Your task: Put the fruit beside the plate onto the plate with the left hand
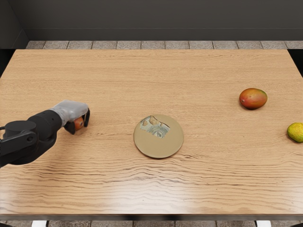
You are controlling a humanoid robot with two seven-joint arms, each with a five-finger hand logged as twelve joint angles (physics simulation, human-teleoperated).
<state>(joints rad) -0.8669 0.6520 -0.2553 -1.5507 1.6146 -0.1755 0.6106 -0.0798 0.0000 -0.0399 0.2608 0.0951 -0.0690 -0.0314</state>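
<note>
A tan round plate with a printed patch near its top lies at the table's middle. To its left, my left hand comes in from the left edge, its fingers curled around a small orange-red fruit that peeks out between them. The hand and fruit sit low at the table surface, well apart from the plate. The right arm is out of view.
A red-green mango lies at the right of the wooden table. A yellow-green fruit sits at the right edge. Bare wood lies between my hand and the plate.
</note>
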